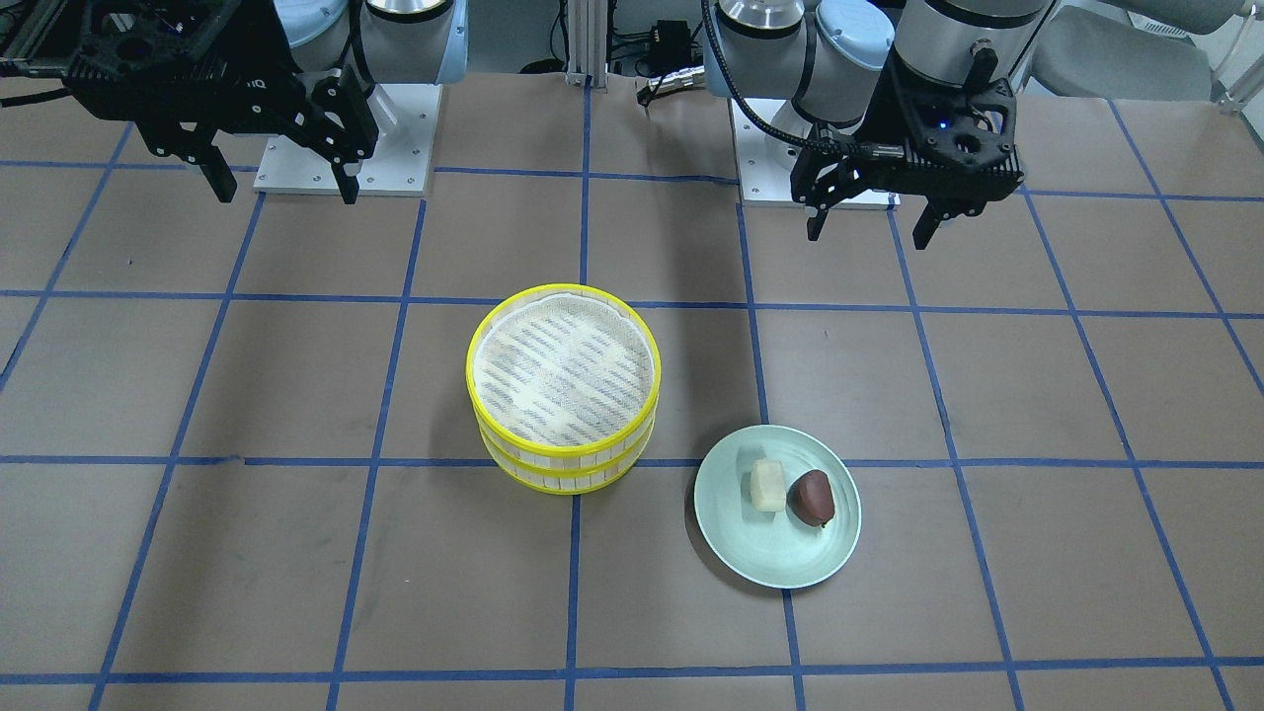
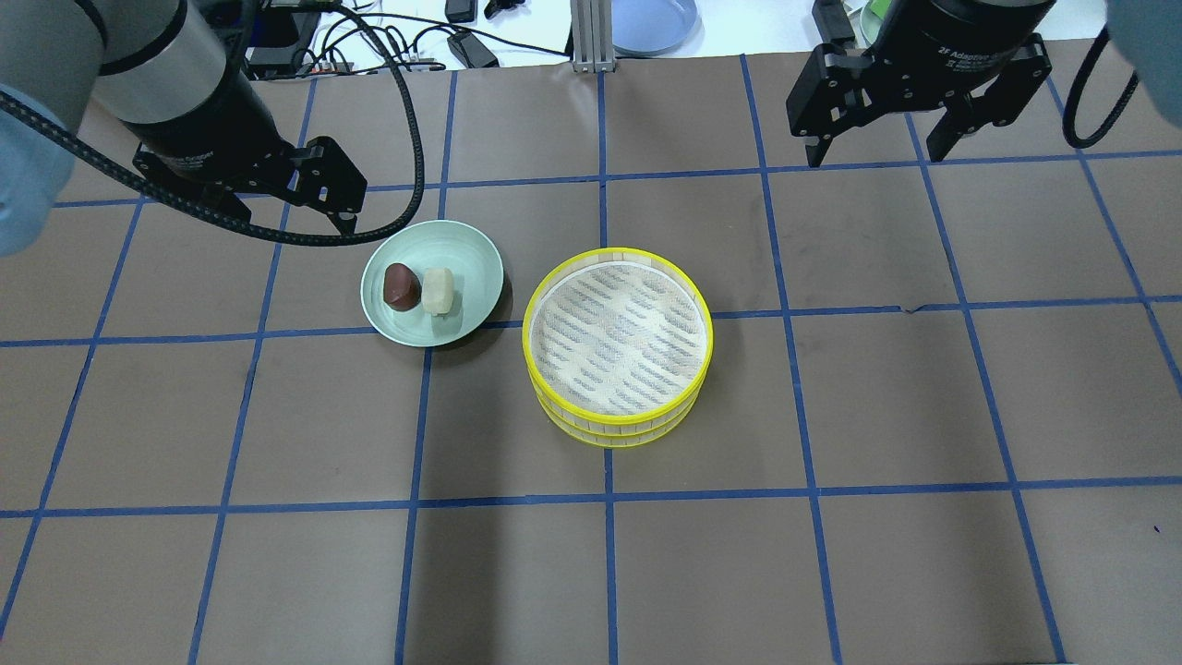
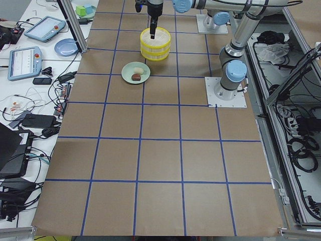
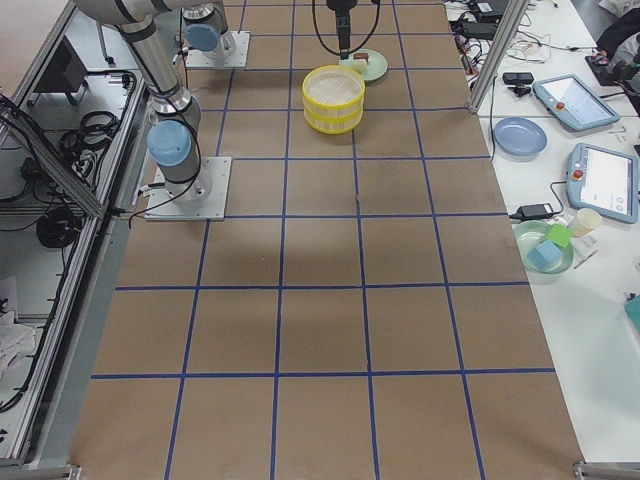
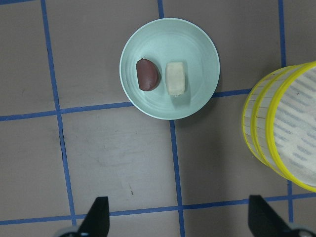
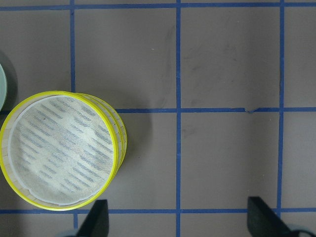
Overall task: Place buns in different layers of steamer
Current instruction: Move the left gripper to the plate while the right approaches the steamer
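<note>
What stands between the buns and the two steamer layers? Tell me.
The upper tray sits stacked on the lower tray, covering its floor, so it blocks that layer. The upper tray's own floor is open. Nothing visible lies between the left gripper and the cream bun or brown bun on the plate.

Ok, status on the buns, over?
Left gripper, right gripper open, empty. Cream bun, brown bun on plate; steamer stacked, top bare. Nothing seen blocking.
</note>
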`<state>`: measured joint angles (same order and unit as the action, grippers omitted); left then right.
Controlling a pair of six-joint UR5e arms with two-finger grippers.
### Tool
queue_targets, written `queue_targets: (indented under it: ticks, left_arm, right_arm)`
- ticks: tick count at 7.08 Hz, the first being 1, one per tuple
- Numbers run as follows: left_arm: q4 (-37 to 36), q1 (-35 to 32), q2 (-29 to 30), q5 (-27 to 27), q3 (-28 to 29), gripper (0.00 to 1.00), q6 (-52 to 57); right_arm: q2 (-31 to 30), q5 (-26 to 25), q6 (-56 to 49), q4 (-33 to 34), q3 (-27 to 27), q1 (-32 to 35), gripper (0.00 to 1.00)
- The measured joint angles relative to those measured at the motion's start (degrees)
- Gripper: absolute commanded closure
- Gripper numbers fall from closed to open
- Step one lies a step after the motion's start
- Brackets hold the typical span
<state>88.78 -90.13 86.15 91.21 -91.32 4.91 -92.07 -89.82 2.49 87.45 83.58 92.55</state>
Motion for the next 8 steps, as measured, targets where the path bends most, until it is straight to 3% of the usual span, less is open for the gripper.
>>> queue_targets:
  ticks: [4, 6, 8]
  left_arm:
    - [1.29, 0.12, -0.42, 0.19, 0.00, 0.00, -0.02]
    - [1.49, 0.70, 0.75, 0.05, -0.47, 0.00, 1.16]
    - [-7.85, 1.01, 4.56, -0.29, -3.86, 0.00, 1.48]
  right_arm:
    - [0.14, -0.25, -0.24, -0.08, 0.08, 0.00, 0.00]
    - [0.47, 0.22, 0.80, 0.92, 3.41, 0.19, 0.00]
    - [0.79, 0.39, 3.58, 4.24, 8.86, 1.43, 0.00]
